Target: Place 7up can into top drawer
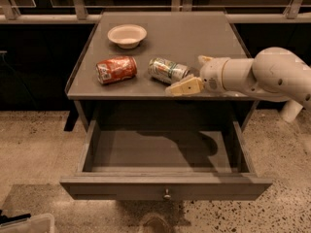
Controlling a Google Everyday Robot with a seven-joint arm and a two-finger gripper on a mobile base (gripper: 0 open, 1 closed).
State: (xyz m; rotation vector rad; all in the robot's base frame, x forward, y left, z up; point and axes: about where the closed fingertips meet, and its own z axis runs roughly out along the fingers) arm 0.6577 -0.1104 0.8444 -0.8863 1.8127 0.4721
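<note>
**Arm pose.** The white arm enters from 3 o'clock and lies nearly level over the front right edge of the grey cabinet top, forearm pointing toward 9 o'clock. The gripper sits at the 3 o'clock end of the 7up can. Its two cream fingers are spread apart, one on the can's near side and one on its far side. The jaws are open and grip nothing, and contact with the can cannot be confirmed (the fingers seem close beside it, possibly touching).

**Markings.** The 7up can is silvery with green patches, and no lettering can be read on it. The red can carries pale markings, also unreadable.

**Orientation.** The 7up can lies on its side on the cabinet top at about 6 o'clock from the top's centre. Its long axis runs roughly 9 to 3 o'clock, with the gripper end dipping toward 4.

**Surroundings.** The red can lies at 8 o'clock and a pale bowl at 11 o'clock. The top drawer stands pulled out below, knob facing 6 o'clock, with the arm's shadow on its floor.
</note>
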